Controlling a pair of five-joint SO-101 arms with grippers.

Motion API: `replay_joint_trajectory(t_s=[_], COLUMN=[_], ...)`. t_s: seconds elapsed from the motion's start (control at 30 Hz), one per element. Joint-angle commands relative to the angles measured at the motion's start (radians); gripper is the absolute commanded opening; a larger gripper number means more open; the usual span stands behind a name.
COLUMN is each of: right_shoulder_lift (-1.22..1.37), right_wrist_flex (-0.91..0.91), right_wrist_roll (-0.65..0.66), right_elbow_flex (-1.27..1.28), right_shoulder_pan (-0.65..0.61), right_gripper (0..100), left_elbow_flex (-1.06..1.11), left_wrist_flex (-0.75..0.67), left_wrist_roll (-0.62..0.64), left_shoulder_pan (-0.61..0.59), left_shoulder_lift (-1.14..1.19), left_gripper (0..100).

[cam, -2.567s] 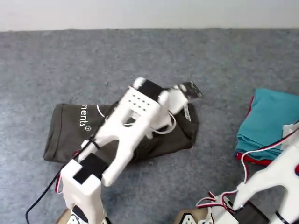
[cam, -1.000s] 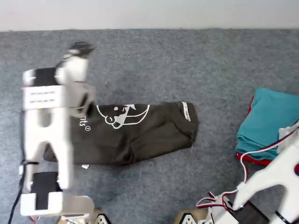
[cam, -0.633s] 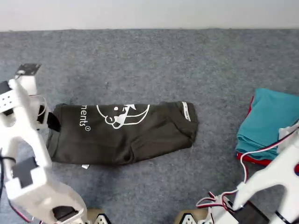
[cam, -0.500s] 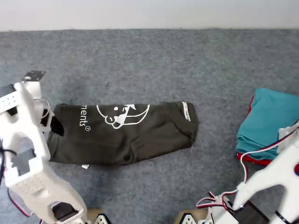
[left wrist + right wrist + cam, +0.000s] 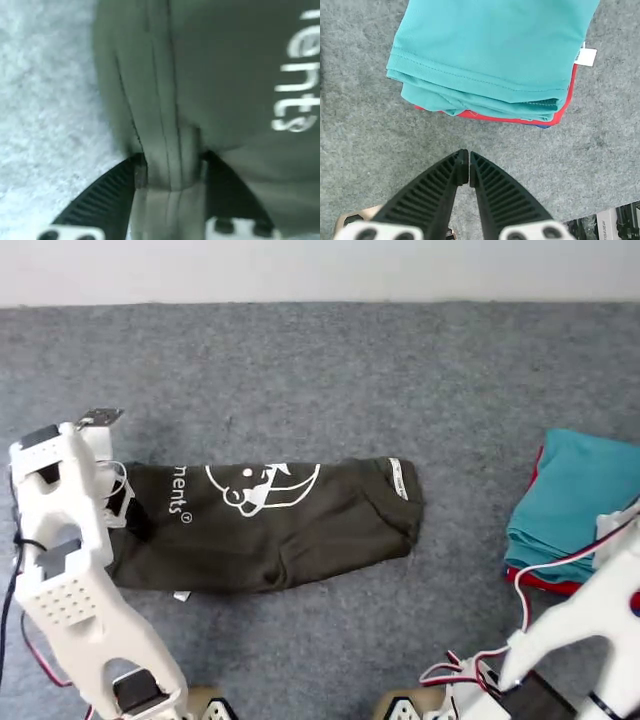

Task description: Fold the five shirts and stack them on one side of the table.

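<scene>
We judge the task to be somewhere past the middle, but not near its end. On the right side of the table [image 5: 350,370] there is a pile: a teal shirt [image 5: 575,500] lies folded on top and a red shirt [image 5: 528,580] is under it, with only its edge showing. In the right wrist view a small dark blue corner [image 5: 542,126] comes out below the red one, so perhaps a third shirt is there. We cannot say this for sure, and we cannot count the pile exactly.

The dark shirt [image 5: 270,525] is well apart from the pile, in the middle of the table. It is already folded into a long band with the white print facing up, but it looks too long for the pile. We think it needs one more fold across and must then be carried to the right.

The left gripper [image 5: 170,167] is at the left end of this band. Its jaws are closing on the hem there, and a ridge of cloth is between them. This looks to us like the beginning of the fold across.

The right gripper [image 5: 469,167] hangs over bare table just beside the near edge of the pile. Its jaws are pressed together and hold nothing.

So two or three shirts seem finished and the dark one is half done.
</scene>
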Motion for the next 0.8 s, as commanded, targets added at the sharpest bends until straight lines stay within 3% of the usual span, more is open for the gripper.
replay_joint_trajectory(t_s=[0.0,0.27,0.4,0.53,0.77], right_shoulder_lift=[-0.038,-0.038,-0.038,-0.038,-0.038], right_wrist_flex=[0.039,0.039,0.038,0.038,0.038], right_wrist_roll=[0.009,0.008,0.008,0.006,0.002], right_elbow_flex=[-0.005,-0.005,-0.005,-0.005,-0.005], right_shoulder_pan=[0.01,0.01,0.005,0.005,0.005], right_gripper=[1.2,1.2,1.2,1.2,1.2], left_elbow_flex=[-0.07,-0.308,-0.334,-0.243,-0.065], left_wrist_flex=[0.026,0.265,0.275,0.275,0.273], left_wrist_roll=[-0.003,0.018,0.089,0.103,0.262], left_shoulder_pan=[0.002,0.029,0.061,0.167,0.494], left_shoulder_lift=[0.026,0.025,-0.068,-0.245,-0.552], left_gripper=[1,1,1,1,1])
